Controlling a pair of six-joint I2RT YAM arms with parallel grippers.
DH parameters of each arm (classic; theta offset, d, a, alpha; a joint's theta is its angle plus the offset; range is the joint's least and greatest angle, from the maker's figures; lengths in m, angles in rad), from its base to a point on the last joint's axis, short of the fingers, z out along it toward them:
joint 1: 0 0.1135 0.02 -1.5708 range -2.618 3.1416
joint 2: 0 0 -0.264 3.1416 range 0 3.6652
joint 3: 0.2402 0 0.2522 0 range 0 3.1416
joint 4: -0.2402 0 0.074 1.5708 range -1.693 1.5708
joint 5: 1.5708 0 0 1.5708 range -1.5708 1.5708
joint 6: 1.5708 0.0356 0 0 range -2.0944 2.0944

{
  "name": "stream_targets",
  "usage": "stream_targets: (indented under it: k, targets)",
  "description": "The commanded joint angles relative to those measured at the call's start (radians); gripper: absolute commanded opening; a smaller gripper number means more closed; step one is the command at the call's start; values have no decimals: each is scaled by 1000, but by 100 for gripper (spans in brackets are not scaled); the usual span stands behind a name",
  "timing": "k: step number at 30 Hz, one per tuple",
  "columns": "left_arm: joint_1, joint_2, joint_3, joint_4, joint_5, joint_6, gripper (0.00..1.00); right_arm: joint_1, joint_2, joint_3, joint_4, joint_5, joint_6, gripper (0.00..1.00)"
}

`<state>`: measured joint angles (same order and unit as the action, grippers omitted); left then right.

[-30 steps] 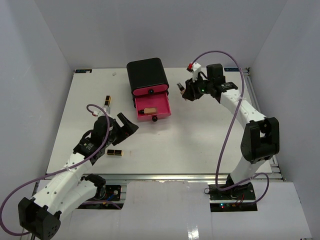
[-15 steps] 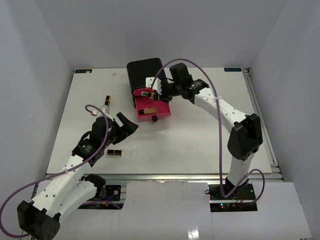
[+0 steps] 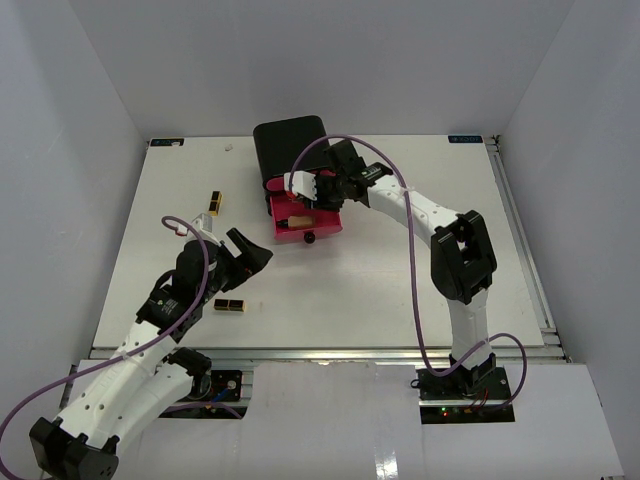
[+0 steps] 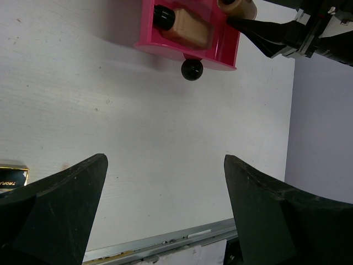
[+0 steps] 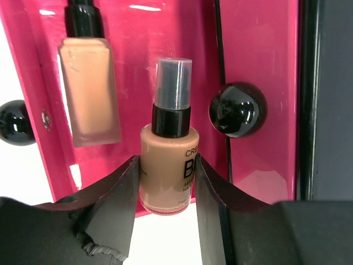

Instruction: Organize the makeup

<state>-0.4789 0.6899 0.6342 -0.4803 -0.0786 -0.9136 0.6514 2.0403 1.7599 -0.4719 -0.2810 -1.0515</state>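
right tool (image 5: 165,190) is clamped on a tan foundation bottle (image 5: 164,171), one finger against each side of its body; the bottle's black collar and clear cap point away from the wrist camera; the bottle is held over the open pink drawer (image 5: 138,66), and contact with the drawer floor cannot be determined. a second tan bottle (image 5: 88,94) with a dark cap lies flat inside the same drawer, beside the held one and apart from it. the drawer stands pulled out of a black box (image 3: 292,148) at the middle of the far edge of the surface (image 3: 400,280); a round black knob (image 5: 238,109) sits on the pink front just beside the held bottle.

left tool (image 4: 164,159) has its fingers spread apart with nothing between them; it hangs above the surface toward the near left corner. a black-and-gold lipstick case (image 3: 229,305) lies on the surface just beside it; a second lipstick case (image 3: 215,202) lies nearer the left edge, well apart from the first.
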Motion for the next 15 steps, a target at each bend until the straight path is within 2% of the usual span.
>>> stream_targets:
  k: [1,5,12,15]
  targets:
    - [6,-4,12,-11,-12,4,98,8,8,47,33,36,10,32]
    - [6,5,25,-15,-12,10,98,7,19,47,35,43,22,50]
    - [6,3,44,-20,-18,18,98,7,-1,43,33,38,65,64]
    - [6,9,59,-20,-27,23,98,7,-41,33,31,28,86,65]
